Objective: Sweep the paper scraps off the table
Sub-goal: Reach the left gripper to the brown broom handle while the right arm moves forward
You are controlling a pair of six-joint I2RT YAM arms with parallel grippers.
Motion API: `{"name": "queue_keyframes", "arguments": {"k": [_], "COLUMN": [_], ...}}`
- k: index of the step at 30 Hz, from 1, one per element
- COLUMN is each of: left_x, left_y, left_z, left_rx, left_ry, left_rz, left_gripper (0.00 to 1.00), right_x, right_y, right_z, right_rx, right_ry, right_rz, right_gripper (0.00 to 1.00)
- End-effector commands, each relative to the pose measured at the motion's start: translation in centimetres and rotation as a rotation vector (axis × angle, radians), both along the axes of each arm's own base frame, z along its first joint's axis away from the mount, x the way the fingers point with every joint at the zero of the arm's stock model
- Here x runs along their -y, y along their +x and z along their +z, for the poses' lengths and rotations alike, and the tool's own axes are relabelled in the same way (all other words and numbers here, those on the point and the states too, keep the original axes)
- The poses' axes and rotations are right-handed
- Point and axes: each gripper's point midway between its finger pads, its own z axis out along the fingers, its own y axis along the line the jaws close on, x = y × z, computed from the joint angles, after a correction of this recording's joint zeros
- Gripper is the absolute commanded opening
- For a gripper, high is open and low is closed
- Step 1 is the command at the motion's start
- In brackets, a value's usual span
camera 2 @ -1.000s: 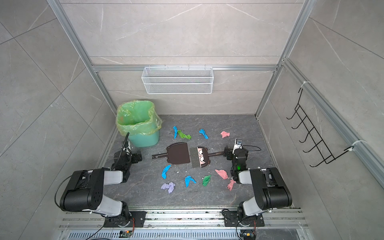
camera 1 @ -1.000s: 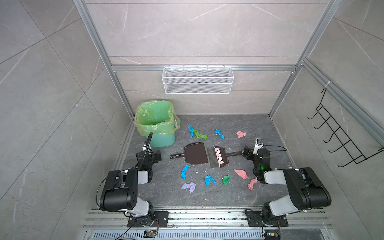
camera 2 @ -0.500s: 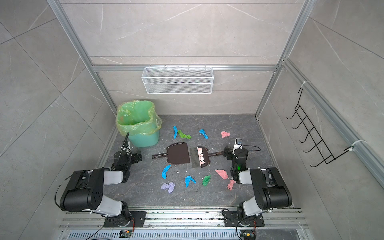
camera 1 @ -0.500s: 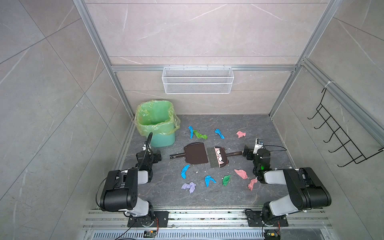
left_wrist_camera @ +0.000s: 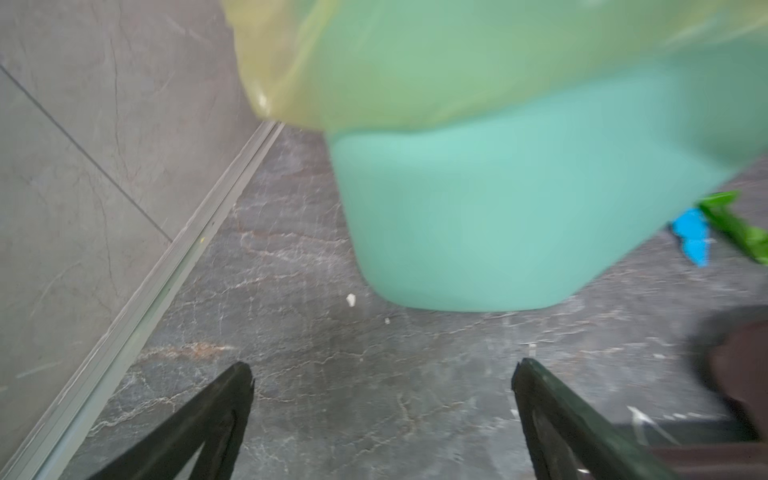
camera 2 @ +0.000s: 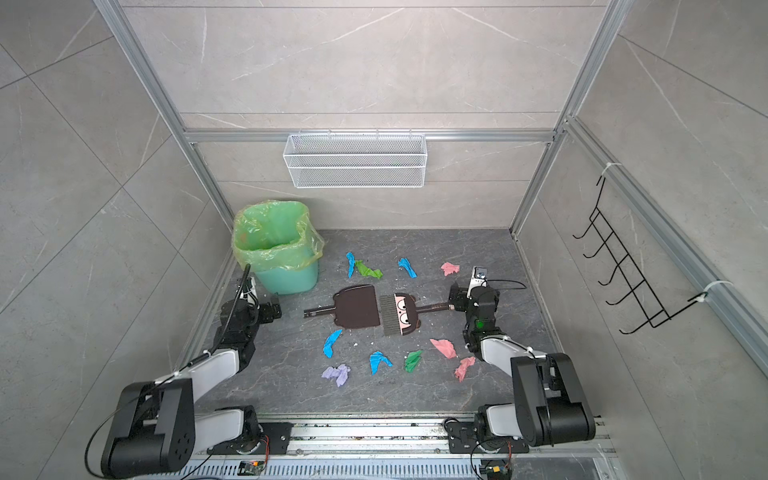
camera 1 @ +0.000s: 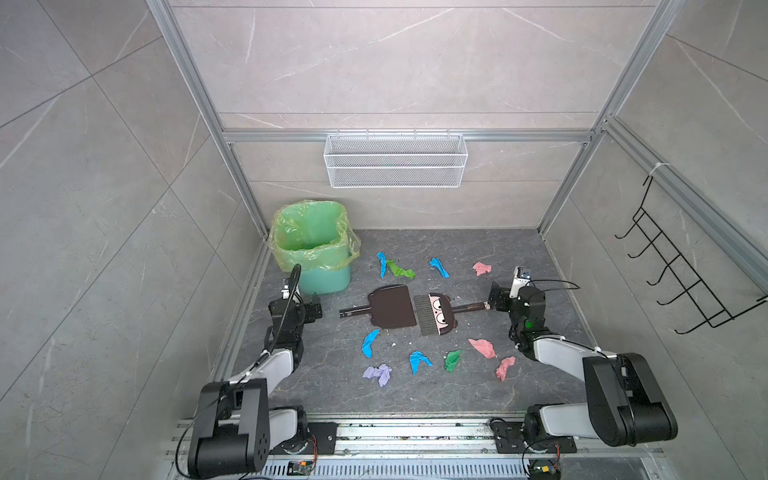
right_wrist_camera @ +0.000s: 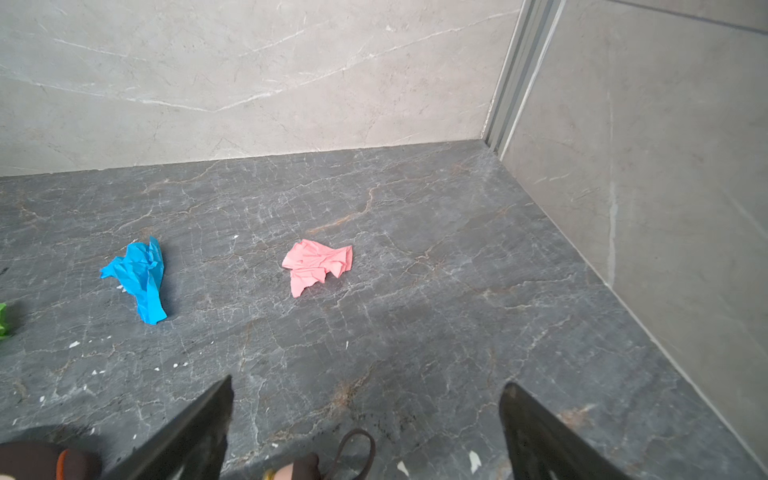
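In both top views the dustpan lies flat in the middle of the tabletop. The brush is butted against its open lip, and the two handles point opposite ways. The paper scraps lie scattered all round the dustpan, none on it: a few on its far side and more on its near side. The left pincer stands just off the dustpan's handle tip, apart from it, gaping and empty. The bin is just beyond that handle end. The right pincer sits at the brush handle's end, the one away from the dustpan.

In the left wrist view the left pincer is spread wide over bare tabletop, with the bin wall ahead. A dark blur at the edge may be the dustpan.

In the right wrist view the right pincer is wide too. The brush handle's looped end lies low between the jaws, unclamped. A pink scrap and a blue scrap lie ahead.

I judge this to be the opening step, since neither tool has been taken up and nothing has been swept. Next, the right pincer should close on the brush handle. The left should reach low to the dustpan's handle and grip it.
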Motion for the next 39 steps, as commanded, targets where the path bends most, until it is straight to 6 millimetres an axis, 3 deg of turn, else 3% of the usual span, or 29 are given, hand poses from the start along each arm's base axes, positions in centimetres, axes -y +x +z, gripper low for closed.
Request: {"name": "queue_keyframes", "arguments": {"k": [1, 7, 13, 21, 32, 39], "left_x": [1.6, 4.1, 8.3, 15.6, 26.6, 34.2], "left_y": [-0.6, -1.8, -2.1, -1.2, -0.7, -0.7], "left_z": [1.8, 3.7, 5.5, 7.6, 5.5, 4.9], "left_rx": [-0.004, -0.063, -0.086, -0.135, -0.274, -0.314], "left_ry": [0.000, 0.037, 0.029, 0.060, 0.073, 0.053], "left_rz": [-0.021, -0.100, -0.258, -0.512, -0.893, -1.129], "left_gripper": [1.00, 1.00, 1.00, 1.00, 0.95, 0.82], "right_x": [0.3, -0.2, -0.4, -1.9, -2.6, -2.5], "right_y": [-0.1, -0.4, -1.2, -1.9, -2.8, -3.2], "right_z": [1.2, 3.2, 4.9, 6.1, 7.1, 8.2], "right_rx": [-0.038, -0.041, -0.058, -0.118, -0.145, -0.153], "right_ry": [0.025, 0.150, 0.163, 0.207, 0.219, 0.229], "right_rz": [-0.036, -0.049, -0.045, 0.032, 0.074, 0.060], "right_gripper": [1.00, 1.00, 1.00, 0.98, 0.96, 0.95]}}
